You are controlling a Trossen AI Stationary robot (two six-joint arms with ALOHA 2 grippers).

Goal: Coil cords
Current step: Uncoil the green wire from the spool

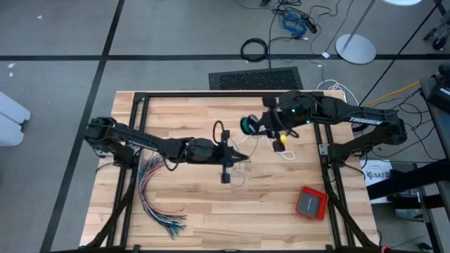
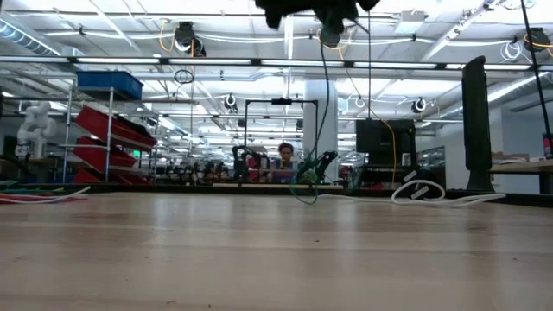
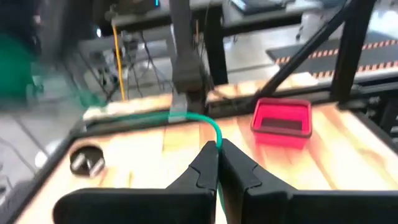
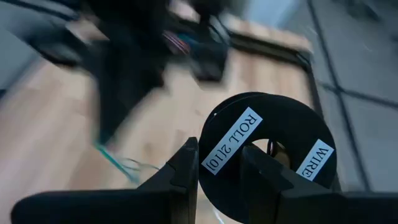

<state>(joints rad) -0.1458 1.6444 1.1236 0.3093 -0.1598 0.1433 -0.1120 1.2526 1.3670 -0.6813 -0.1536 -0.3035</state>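
The teal-green cord [image 3: 186, 118] runs out level from my left gripper [image 3: 217, 148], which is shut on it over the table's middle [image 1: 241, 159]. My right gripper [image 4: 217, 152] hovers farther back [image 1: 256, 128], shut on a black spool [image 4: 292, 124] labelled ROLL and WIRE, with teal cord wound on it [image 1: 247, 125]. In the low view a strand hangs from above, and its slack lower part [image 2: 304, 192] rests on the table. More slack cord [image 4: 118, 163] lies on the wood below the spool. My left gripper pinches the teal-green cord [image 3: 215, 138] between its two fingertips, as a single strand. The fingers point nearly level toward the table's right side. The cord bends over just past the tips and runs off sideways, clear of the table. My right gripper holds the black spool with its labelled face [image 4: 231, 148] toward the wrist camera. One finger [image 4: 186, 165] stands at the spool's outer rim and the other [image 4: 258, 171] by its central hole; whether that one reaches inside I cannot tell. The spool is lifted clear of the table.
A red box [image 1: 311, 202] sits near the table's front right. A fanned bundle of many-coloured wires [image 1: 156, 200] lies at the front left. A white cord loop [image 1: 285, 152] lies under the right arm. Black frame bars [image 1: 133, 133] edge the table.
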